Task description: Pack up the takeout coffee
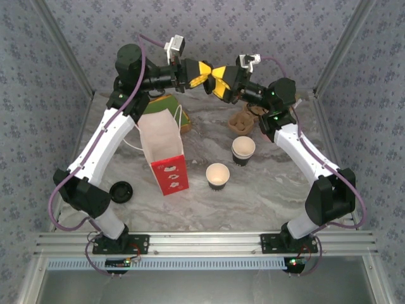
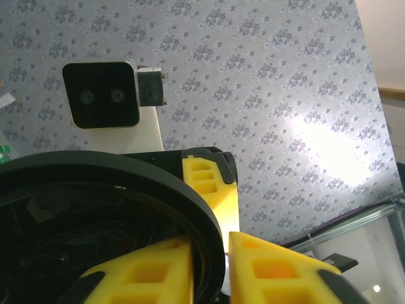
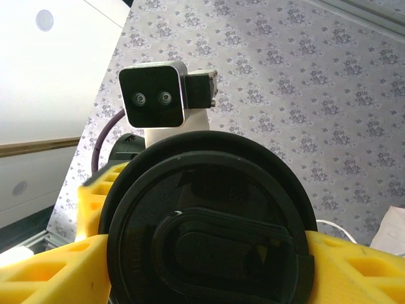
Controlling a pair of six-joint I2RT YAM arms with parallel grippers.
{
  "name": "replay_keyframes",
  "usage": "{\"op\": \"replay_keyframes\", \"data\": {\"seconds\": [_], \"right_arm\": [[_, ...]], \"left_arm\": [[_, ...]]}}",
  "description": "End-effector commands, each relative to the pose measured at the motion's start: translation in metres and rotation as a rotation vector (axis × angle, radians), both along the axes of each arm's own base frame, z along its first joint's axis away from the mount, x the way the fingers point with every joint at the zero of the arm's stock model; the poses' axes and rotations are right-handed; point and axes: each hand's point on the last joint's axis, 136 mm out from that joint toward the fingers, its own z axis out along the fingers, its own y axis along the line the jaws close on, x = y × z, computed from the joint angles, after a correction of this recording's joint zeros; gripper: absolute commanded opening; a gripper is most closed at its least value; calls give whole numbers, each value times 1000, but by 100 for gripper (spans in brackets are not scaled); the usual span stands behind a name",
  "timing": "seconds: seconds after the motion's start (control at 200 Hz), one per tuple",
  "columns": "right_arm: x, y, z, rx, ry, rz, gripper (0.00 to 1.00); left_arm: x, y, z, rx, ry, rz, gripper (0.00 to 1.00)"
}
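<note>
Patterned grey wallpaper backs two arms meeting high over a marbled table [image 1: 272,190]. Between them is a black lid [image 3: 209,234]. The right gripper [image 1: 219,81] clamps it, a yellow finger against each side. The left gripper [image 1: 204,76] straddles the lid's rim loosely, with a sliver of gap at one finger [image 2: 278,272]. Below, the takeout coffee [image 1: 243,151] stands uncovered and pale inside, just beside a second cup [image 1: 217,176] with a pale interior. To the left, a red-and-white paper bag [image 1: 163,152] stands upright and open, its print too small to read. A spare lid [image 1: 120,191] lies near the left arm.
</note>
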Motion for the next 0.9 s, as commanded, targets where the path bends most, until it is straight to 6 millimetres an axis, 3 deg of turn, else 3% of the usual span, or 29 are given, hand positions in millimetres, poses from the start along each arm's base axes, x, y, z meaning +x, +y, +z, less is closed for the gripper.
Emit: {"op": "replay_keyframes", "data": {"seconds": [0.0, 0.085, 0.175, 0.22, 0.35, 0.38, 0.61, 0.894], "right_arm": [[-7, -7, 12, 7, -47, -27, 74], [-5, -10, 6, -11, -32, -46, 75], [-2, -15, -2, -42, -25, -69, 75], [-2, -16, -9, -73, -14, -80, 75], [-7, -19, -32, -219, -22, -111, 75], [-10, -19, -38, -263, -27, -115, 75], [-26, -29, -91, -582, -55, -159, 76], [-51, -38, -150, -907, -95, -167, 77]], "left_arm": [[-10, 8, 15, -18, -57, 8, 31], [-9, 11, 14, -13, -56, 18, 46], [-6, 18, 13, 2, -56, 42, 53], [-5, 23, 10, 17, -51, 60, 63], [-1, 42, -1, 75, -43, 123, 68], [-1, 48, -3, 88, -42, 139, 74], [-9, 76, -15, 175, -69, 235, 77], [-16, 88, -36, 232, -70, 283, 78]]}}
